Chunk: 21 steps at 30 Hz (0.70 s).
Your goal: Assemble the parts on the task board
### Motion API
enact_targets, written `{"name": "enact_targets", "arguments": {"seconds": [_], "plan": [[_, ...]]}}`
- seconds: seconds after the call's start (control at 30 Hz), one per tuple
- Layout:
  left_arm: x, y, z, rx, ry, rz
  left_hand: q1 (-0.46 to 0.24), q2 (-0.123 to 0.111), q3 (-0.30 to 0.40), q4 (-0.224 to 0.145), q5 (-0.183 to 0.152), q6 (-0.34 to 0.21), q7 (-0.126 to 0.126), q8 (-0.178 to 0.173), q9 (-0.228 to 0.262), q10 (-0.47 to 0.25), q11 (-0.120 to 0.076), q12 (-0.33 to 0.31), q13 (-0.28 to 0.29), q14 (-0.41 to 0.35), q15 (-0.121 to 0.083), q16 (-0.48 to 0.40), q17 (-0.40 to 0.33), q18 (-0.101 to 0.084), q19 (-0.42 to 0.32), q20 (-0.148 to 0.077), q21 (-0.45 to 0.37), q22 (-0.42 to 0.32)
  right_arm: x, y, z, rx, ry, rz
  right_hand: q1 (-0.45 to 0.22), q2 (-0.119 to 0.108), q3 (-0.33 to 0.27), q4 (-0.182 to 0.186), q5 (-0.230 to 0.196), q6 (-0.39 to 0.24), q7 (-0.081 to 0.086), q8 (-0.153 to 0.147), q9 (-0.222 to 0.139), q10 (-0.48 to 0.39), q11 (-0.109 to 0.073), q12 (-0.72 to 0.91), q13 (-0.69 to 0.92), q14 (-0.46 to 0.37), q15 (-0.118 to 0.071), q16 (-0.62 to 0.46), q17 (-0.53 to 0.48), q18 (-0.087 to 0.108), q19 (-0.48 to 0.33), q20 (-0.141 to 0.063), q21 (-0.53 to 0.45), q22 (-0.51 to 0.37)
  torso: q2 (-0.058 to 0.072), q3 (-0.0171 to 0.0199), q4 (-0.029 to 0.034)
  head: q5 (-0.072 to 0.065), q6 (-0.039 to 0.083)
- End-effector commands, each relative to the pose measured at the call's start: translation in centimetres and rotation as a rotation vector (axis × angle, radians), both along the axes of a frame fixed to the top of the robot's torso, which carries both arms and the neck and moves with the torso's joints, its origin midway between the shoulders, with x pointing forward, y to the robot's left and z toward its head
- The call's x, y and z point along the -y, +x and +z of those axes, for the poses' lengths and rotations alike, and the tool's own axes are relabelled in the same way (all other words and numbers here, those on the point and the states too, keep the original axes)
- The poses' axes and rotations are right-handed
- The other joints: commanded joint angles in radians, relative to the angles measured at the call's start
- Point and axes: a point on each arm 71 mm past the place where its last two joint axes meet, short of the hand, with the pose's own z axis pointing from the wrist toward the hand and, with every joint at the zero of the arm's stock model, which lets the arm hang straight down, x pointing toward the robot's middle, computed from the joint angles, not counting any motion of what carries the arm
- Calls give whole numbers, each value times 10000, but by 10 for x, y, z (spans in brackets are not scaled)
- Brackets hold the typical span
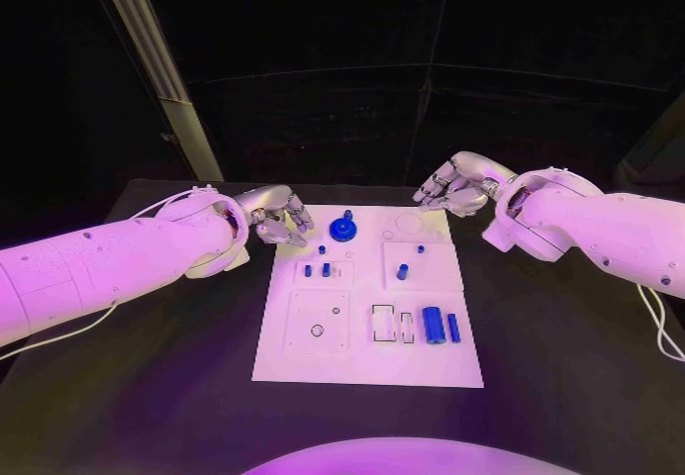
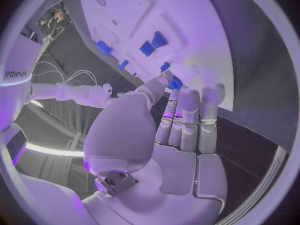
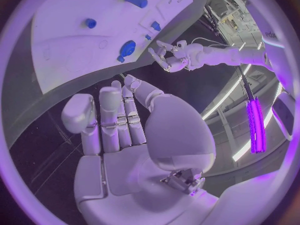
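Note:
The white task board (image 1: pixel 429 368) lies in the middle of the black table. A round blue part with a knob (image 1: pixel 342 229) stands near its far edge. Small blue parts (image 1: pixel 324 269) stand in the left middle block, and another small one (image 1: pixel 403 270) in the right middle block. Two blue cylinders (image 1: pixel 433 321) (image 1: pixel 452 328) lie at the right. My left hand (image 1: pixel 274 217) hovers off the board's far left corner, fingers apart, holding nothing. My right hand (image 1: pixel 454 186) hovers beyond the far right corner, fingers loosely curled and empty. The board (image 2: pixel 128 20) (image 3: pixel 69 40) also lies ahead of each palm (image 2: pixel 181 130) (image 3: pixel 119 130).
A pale pole (image 1: pixel 164 84) leans behind the table at the back left. White cables (image 1: pixel 659 327) trail from both arms along the table's sides. Bare black table lies in front of the board and on both sides.

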Motion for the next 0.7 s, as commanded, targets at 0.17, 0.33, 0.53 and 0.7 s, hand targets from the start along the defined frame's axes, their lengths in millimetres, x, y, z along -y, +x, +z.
{"name": "enact_targets", "arguments": {"seconds": [0.17,0.33,0.53,0.7], "plan": [[-16,-5,19,-1512,-7189,1087,61,403,276,82,249,668,46,184,58,733,-111,576,213,-796,-46,-1168,-987,208,-904,-51,-1513,-1130,-5,-13,-10,1256,-3935,1049,66,-24,29,-113,-53,206,-8,-60,11,307,15,-637,-584,233,42,908,767,-293,327,10,712,901,5,1,-31,-283,145],[-20,-12,22,-2357,-9241,1198,-23,480,216,160,188,794,31,168,73,801,-147,714,300,-781,-48,-1336,-1151,205,-892,-69,-1742,-1281,-9,-21,-19,1563,-4838,1195,-41,-133,2,-128,-96,155,54,-109,-18,69,117,-1076,-908,244,145,1122,921,-315,349,74,839,1051,8,1,-19,-377,185],[-21,-17,24,-2731,-10013,1189,-116,474,108,222,149,832,19,146,81,796,-155,766,341,-772,-44,-1402,-1223,204,-864,-66,-1861,-1364,-15,-28,-29,1704,-5138,1365,-43,-231,1,-200,-102,-24,156,-129,-88,-244,261,-1478,-1264,226,268,1237,975,-324,334,186,916,1141,11,14,3,-421,235],[-21,-19,24,-2876,-10317,1221,-131,477,73,233,132,847,14,138,85,797,-160,788,358,-770,-46,-1427,-1250,203,-850,-66,-1907,-1396,-20,-32,-37,1731,-5181,1505,20,-229,29,-258,-98,-155,204,-131,-161,-291,319,-1574,-1450,151,337,678,330,-366,440,220,1109,1402,13,3,-7,-403,282]]}}
